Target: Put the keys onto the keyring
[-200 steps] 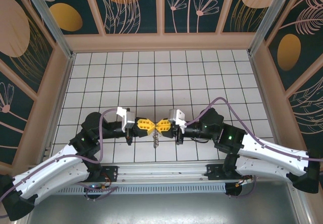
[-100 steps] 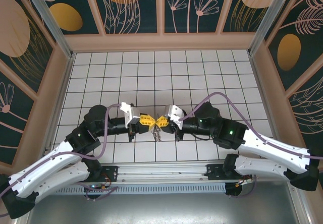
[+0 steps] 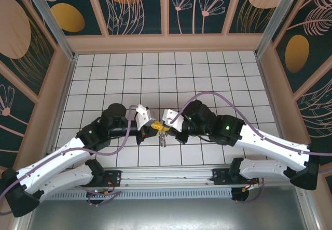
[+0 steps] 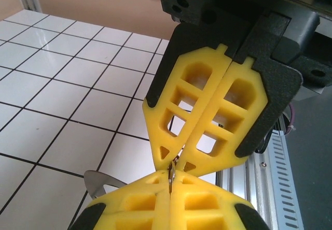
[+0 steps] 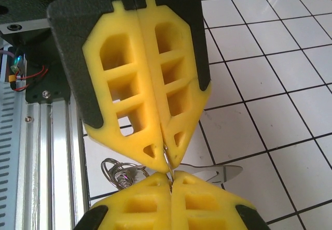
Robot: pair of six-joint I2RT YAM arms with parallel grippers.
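Pinched shut tip to tip, left gripper (image 3: 152, 131) and right gripper (image 3: 165, 128), both on a thin wire, seemingly the keyring (image 5: 167, 163). Just beneath that pinch, the key (image 5: 218, 174), blade crosswise to both grippers, equally near either arm.

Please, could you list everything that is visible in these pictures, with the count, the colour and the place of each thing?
key: one, silver, hanging just below the two meeting gripper tips.
keyring: one, thin metal-coloured wire loops, beside the key; its wire seems pinched by both tips.
table: one, white tiles with dark lines, under everything.
walls: three sides, dark teal panels with orange and pale plant patterns.
rail: one, grey metal, at the near edge.
arms: two, white and black, reaching inward.
left gripper: one, yellow fingers, shut.
right gripper: one, yellow fingers, shut, tip to tip with the left.
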